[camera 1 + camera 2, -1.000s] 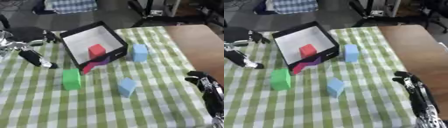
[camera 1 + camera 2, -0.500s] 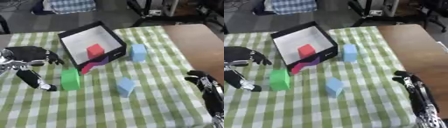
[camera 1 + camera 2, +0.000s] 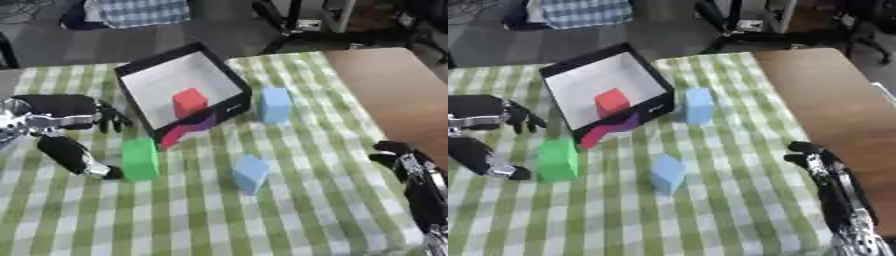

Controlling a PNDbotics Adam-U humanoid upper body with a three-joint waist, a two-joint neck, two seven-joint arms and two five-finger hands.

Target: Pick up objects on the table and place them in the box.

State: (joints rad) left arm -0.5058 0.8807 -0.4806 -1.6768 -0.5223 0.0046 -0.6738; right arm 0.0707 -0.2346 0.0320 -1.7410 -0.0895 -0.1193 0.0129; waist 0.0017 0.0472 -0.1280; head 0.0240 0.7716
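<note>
**A:** So what's on the worktop [image 3: 289, 210] right now? It's got that green and white checked cloth over most of it, bare brown wood along the right side.

**B:** The box [image 3: 184, 95] is black outside, white inside, sitting toward the back and lying flat so its open side faces up. There's a red block [image 3: 189, 102] inside it. A magenta-ish and purple band is printed on the front outer side of the box.

**A:** And the loose stuff?

**B:** Three blocks on the cloth. A green block [image 3: 139, 159] stands upright in front of the box, to the left. A light blue block [image 3: 276, 104] stands just to the right of the box. Another light blue block [image 3: 250, 173] sits nearer the camera, well apart from the box, turned a bit on the diagonal.

**A:** Hands?

**B:** The left hand [image 3: 66, 112] comes in from the left edge, and it's spread wide, released, with nothing in it. Its fingers [image 3: 112, 116] point toward the box and its thumb [image 3: 77, 157] reaches down to just beside the green block's left side; touching or not, I can't tell.

**A:** And the right?

**B:** The right hand [image 3: 820, 160] is down by the lower right, over the edge between cloth and wood, holding nothing. Whether its fingers are curled or straight, I can't tell.
</note>
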